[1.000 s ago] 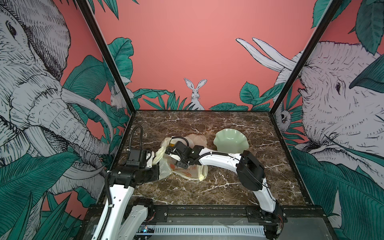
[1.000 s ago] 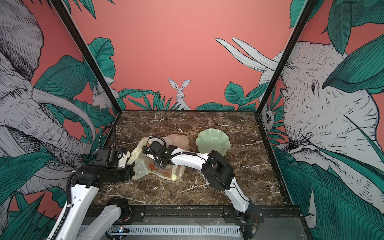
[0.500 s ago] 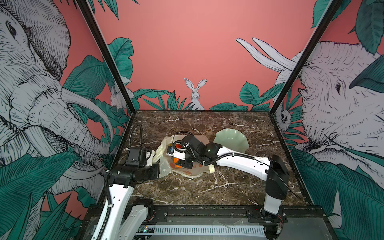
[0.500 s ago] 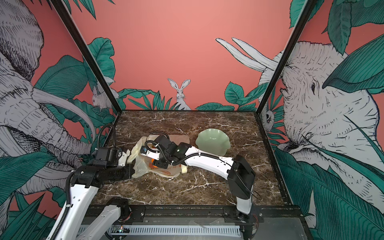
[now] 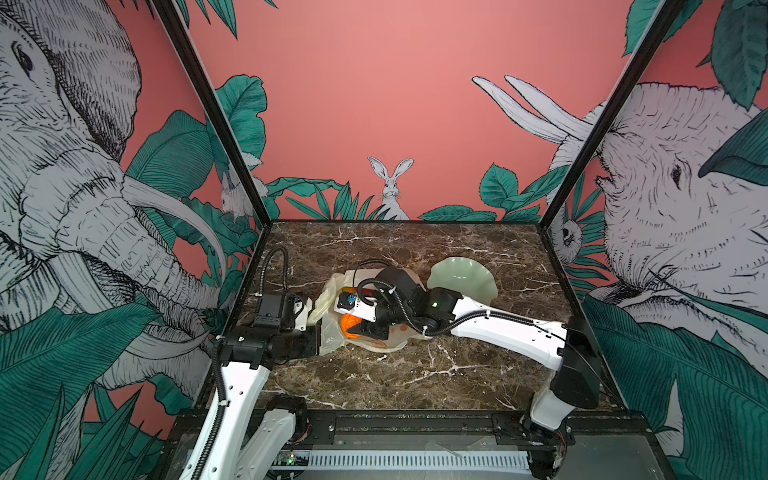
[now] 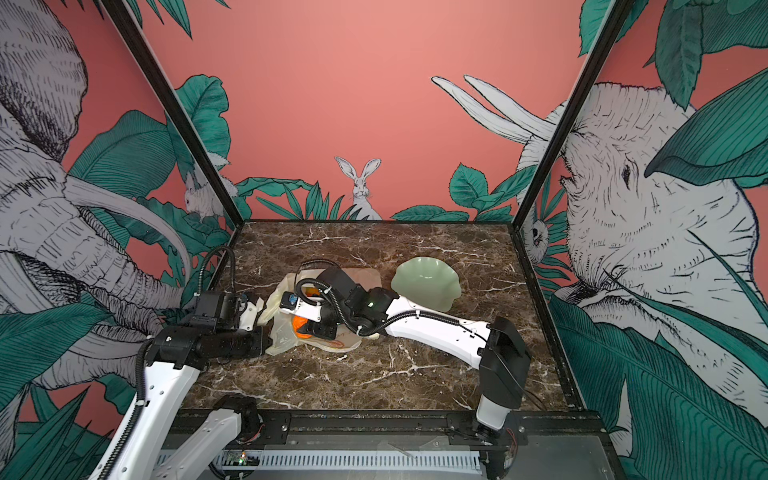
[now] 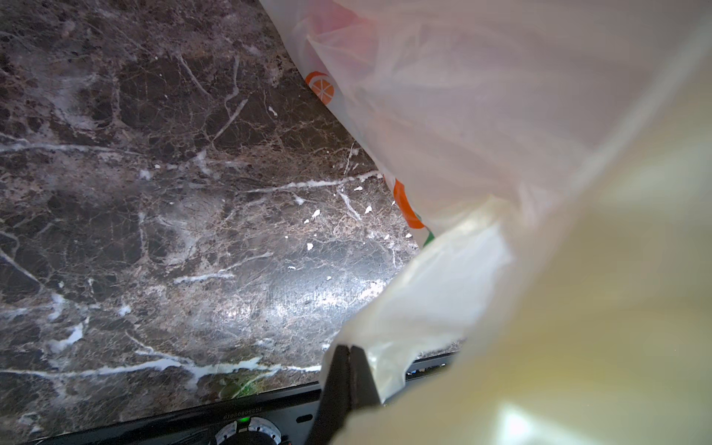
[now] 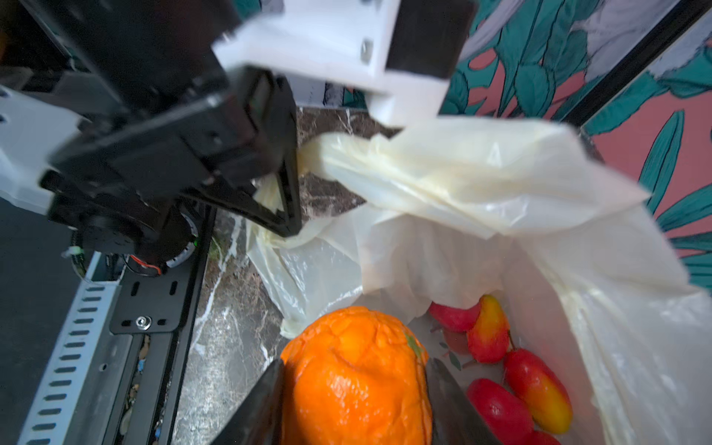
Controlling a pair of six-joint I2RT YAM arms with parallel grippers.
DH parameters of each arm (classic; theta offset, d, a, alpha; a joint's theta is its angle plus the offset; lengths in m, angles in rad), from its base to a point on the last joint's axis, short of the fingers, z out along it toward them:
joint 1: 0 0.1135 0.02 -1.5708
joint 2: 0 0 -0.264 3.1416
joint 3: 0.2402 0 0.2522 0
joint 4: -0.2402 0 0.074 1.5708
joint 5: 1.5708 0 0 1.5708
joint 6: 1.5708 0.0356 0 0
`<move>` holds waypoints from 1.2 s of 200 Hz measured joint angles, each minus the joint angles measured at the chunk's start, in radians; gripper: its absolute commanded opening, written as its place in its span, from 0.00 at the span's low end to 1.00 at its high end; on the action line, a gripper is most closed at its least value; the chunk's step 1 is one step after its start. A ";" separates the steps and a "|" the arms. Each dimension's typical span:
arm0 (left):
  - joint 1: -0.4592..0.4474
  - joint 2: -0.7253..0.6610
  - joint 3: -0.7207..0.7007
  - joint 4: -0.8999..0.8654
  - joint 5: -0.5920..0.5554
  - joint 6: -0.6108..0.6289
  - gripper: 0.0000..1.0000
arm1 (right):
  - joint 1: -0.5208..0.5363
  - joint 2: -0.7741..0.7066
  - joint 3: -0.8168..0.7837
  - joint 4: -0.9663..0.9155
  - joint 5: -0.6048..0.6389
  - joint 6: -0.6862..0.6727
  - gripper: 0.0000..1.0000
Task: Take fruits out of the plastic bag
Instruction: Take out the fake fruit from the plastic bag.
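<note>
Clamped on the orange (image 8: 346, 346), the right gripper (image 8: 356, 400) should lift gently past the plastic bag (image 7: 462, 135) rim that the left gripper (image 7: 348, 352) pinches beside it.

Marble tabletop (image 5: 415, 374) w/ plastic bag (image 5: 330, 336) (pale yellow) & green dish (image 5: 461, 276) on it.

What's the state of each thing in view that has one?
plastic bag: mouth open, edge pinched
orange: held at the bag mouth
small red-yellow fruits: loose inside the bag
green dish: upright, empty
left gripper: shut on bag edge
right gripper: shut on orange
</note>
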 measured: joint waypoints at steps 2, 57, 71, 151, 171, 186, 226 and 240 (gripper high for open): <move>0.000 0.000 0.000 0.000 0.000 0.000 0.00 | 0.000 -0.004 -0.003 0.005 -0.003 0.000 0.37; 0.000 -0.003 0.000 0.005 0.000 0.000 0.00 | 0.001 -0.093 -0.043 0.167 -0.079 0.054 0.35; 0.000 -0.003 0.000 0.006 0.000 0.000 0.00 | 0.001 -0.119 -0.042 0.186 -0.074 0.060 0.35; 0.000 0.024 0.000 0.014 0.018 0.004 0.00 | -0.101 -0.306 -0.013 0.121 0.135 0.039 0.34; 0.000 0.024 0.000 0.014 0.018 0.004 0.00 | -0.169 -0.373 -0.030 0.112 0.188 0.057 0.34; 0.000 0.026 0.000 0.014 0.018 0.004 0.00 | -0.236 -0.419 -0.064 0.124 0.189 0.105 0.34; 0.000 0.026 0.005 0.019 0.018 0.009 0.00 | -0.309 -0.421 -0.167 0.240 0.090 0.252 0.33; 0.000 0.022 0.014 0.018 0.014 0.011 0.00 | -0.306 -0.381 -0.188 0.286 0.056 0.296 0.32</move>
